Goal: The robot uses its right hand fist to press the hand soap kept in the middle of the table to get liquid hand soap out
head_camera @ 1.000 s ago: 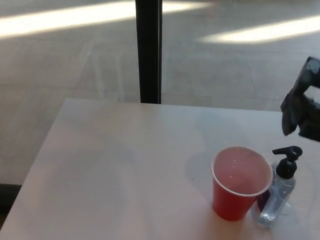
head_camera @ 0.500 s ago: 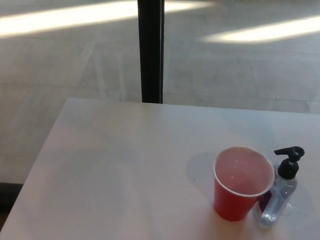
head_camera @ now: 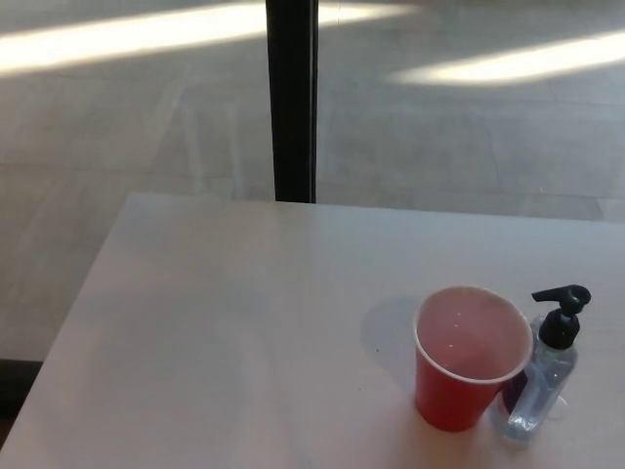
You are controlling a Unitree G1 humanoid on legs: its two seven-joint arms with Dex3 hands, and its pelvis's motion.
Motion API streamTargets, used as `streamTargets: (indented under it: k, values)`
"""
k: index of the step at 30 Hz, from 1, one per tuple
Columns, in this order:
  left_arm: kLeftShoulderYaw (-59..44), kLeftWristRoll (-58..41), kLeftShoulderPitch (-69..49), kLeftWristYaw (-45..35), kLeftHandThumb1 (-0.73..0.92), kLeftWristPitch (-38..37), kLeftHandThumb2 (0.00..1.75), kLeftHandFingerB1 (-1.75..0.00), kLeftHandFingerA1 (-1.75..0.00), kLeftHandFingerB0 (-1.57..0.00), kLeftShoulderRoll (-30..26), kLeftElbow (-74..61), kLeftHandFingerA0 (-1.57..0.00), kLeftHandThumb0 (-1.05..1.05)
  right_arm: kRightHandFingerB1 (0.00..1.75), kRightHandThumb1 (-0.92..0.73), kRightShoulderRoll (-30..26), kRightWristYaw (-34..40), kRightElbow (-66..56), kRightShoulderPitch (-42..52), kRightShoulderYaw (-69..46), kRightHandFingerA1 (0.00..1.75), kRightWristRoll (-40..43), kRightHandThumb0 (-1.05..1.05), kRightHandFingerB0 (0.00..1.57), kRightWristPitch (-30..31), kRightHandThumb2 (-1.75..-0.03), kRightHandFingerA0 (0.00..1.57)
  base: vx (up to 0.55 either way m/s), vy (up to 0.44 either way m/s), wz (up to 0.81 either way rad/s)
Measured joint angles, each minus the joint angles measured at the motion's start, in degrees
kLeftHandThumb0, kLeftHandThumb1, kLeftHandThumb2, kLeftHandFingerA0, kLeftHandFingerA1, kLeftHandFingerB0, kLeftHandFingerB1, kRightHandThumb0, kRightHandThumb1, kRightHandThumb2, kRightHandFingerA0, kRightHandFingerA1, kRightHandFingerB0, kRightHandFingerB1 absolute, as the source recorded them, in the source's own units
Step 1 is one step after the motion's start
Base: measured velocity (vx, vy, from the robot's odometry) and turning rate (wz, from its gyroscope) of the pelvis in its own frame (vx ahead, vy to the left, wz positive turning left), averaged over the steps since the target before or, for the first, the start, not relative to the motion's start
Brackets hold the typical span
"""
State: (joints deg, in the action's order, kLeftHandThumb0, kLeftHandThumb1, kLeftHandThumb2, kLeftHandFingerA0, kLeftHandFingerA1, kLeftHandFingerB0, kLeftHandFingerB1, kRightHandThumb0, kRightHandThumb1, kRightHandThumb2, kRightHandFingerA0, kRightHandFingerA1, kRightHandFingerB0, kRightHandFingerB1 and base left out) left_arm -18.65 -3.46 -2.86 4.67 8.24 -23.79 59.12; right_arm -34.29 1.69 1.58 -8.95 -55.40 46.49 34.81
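Note:
A clear hand soap bottle (head_camera: 543,385) with a black pump head (head_camera: 562,315) stands upright near the table's front right. Its nozzle points left, toward a red plastic cup (head_camera: 469,358) that stands right beside it and hides part of the bottle's left side. The cup looks empty inside. Neither of my hands shows in the head view.
The pale table (head_camera: 244,332) fills the lower picture; its far edge runs across the middle and its left edge slants down toward the bottom left. Beyond it stands a black vertical post (head_camera: 291,98) against a grey floor with bright light streaks.
My right hand, which was raised at the right edge one second ago, has left the picture. The cup and bottle have stayed put.

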Motion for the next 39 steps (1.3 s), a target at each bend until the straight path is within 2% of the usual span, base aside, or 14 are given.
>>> streamTargets:
  k: [5,6,7,10,11,14,17,18,19,23,31,33,35,39]
  values:
    - [0.00,0.00,0.00,0.00,0.74,0.00,1.02,-0.77,-0.83,-0.57,0.00,-0.01,-0.66,-0.52,0.62,-0.60,0.22,1.53,9.48,6.25,-3.70,1.30,-2.08,-0.66,0.00,-2.83,-0.98,0.47,0.00,0.000,0.00]
    - [0.00,0.00,0.00,0.00,0.73,0.00,1.02,-0.80,-0.85,-0.59,0.00,0.00,-0.69,-0.53,0.57,-0.49,0.35,1.92,11.48,7.31,-4.09,1.40,-2.42,-0.68,0.01,-3.31,-1.12,1.18,0.00,0.000,0.00]
    - [0.00,0.00,0.01,0.00,0.73,0.00,1.02,-0.80,-0.85,-0.59,0.00,0.00,-0.69,-0.53,0.57,-0.49,0.49,2.26,13.13,8.05,-4.43,1.40,-2.67,-0.68,0.01,-3.68,-1.12,1.18,0.00,0.000,0.00]
    - [-0.01,-0.01,0.08,0.00,0.75,0.00,0.95,-0.79,-0.86,-0.55,0.00,-0.02,-0.66,-0.52,0.08,-0.74,0.96,3.67,19.91,10.26,-5.62,1.75,-3.61,-0.63,0.06,-5.01,-0.98,0.48,0.00,0.000,0.00]
    - [-0.02,-0.02,0.11,0.00,0.74,0.00,0.94,-0.80,-0.87,-0.54,0.00,-0.02,-0.66,-0.52,0.22,-0.75,1.11,3.92,21.32,10.73,-5.87,1.50,-3.73,-0.65,0.00,-5.30,-0.92,0.10,0.00,0.000,0.00]
    - [-0.15,-0.06,0.19,0.00,0.72,0.01,1.04,-0.78,-0.85,-0.56,-0.01,-0.01,-0.68,-0.53,0.08,-0.67,2.79,4.81,27.64,13.19,-6.67,0.76,-4.39,-0.64,0.00,-7.17,-1.07,0.06,0.00,0.000,0.00]
    - [-0.20,-0.07,-0.02,-0.01,0.75,0.01,0.93,-0.78,-0.86,-0.55,-0.04,0.00,-0.67,-0.52,0.68,-0.70,5.23,5.26,32.01,15.62,-6.74,1.18,-5.29,-0.69,0.00,-9.03,-1.00,0.05,0.00,0.000,0.00]
    - [-0.29,-0.09,-0.08,-0.01,0.75,0.01,0.94,-0.81,-0.87,-0.59,-0.05,0.01,-0.69,-0.52,0.60,-0.62,6.12,5.44,33.97,16.76,-6.21,0.82,-5.96,-0.72,0.02,-9.95,-1.18,0.29,0.00,0.000,0.00]
    - [-0.33,-0.09,-0.14,-0.01,0.75,0.01,0.94,-0.80,-0.86,-0.57,-0.06,0.02,-0.67,-0.52,0.81,-0.82,6.77,5.56,35.34,17.45,-5.79,1.12,-6.45,-0.68,0.14,-10.69,-0.83,0.19,0.00,0.000,0.00]
    - [-0.46,-0.11,-0.15,-0.01,0.72,0.01,1.02,-0.78,-0.85,-0.57,-0.10,-0.05,-0.68,-0.53,0.75,-0.73,7.26,6.29,40.64,18.79,-3.00,1.23,-8.66,-0.67,0.00,-13.33,-0.89,0.20,0.00,0.000,0.00]
    - [-1.06,-0.23,-0.14,0.00,0.73,0.47,1.00,-0.80,-0.87,-0.60,-1.23,-0.39,-0.72,-0.54,0.78,-0.54,7.30,7.47,48.09,19.35,2.00,1.21,-12.29,-0.59,0.53,-18.66,-1.14,1.06,0.00,0.000,0.00]
    - [-1.22,-0.27,0.06,0.07,0.73,0.58,1.01,-0.81,-0.87,-0.61,-1.23,-0.38,-0.71,-0.54,0.94,-0.42,7.30,7.77,48.65,18.92,2.40,1.43,-12.55,-0.47,0.53,-19.52,-1.09,0.78,0.00,0.000,0.00]
    - [-1.33,-0.31,0.21,0.14,0.73,0.65,1.00,-0.80,-0.86,-0.60,-1.24,-0.37,-0.72,-0.54,0.81,-0.43,7.30,7.94,49.65,18.12,2.45,1.00,-12.59,-0.41,0.54,-20.43,-1.12,0.74,0.00,0.000,0.00]
    - [-1.47,-0.34,0.23,0.14,0.72,0.64,1.02,-0.81,-0.87,-0.61,-1.25,-0.26,-0.71,-0.55,1.00,-0.40,8.91,8.01,48.70,17.86,2.60,1.42,-12.46,-0.33,0.58,-21.55,-1.11,0.87,0.00,0.000,0.00]
